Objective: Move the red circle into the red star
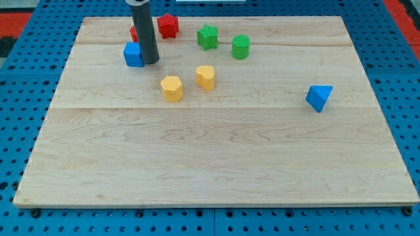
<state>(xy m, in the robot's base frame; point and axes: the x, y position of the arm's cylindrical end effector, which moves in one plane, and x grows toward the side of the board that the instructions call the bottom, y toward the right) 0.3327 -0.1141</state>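
My tip (150, 61) stands on the bench (216, 157) touching the right side of the blue cube (133, 55); this end effector is a plain rod and holds nothing. The red circle (134, 33) is mostly hidden behind the rod at the view's top, just left of the red star (168, 25). I judge the tip must go around to the circle's left side, because only from there can a push send it to the star.

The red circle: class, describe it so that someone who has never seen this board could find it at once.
Start at the wooden board and go to its top-left corner, where the dark rod comes down to my tip. The red circle sits just behind the rod, mostly hidden by it, above the blue cube. Unlike the red star to its right, it shows no points.
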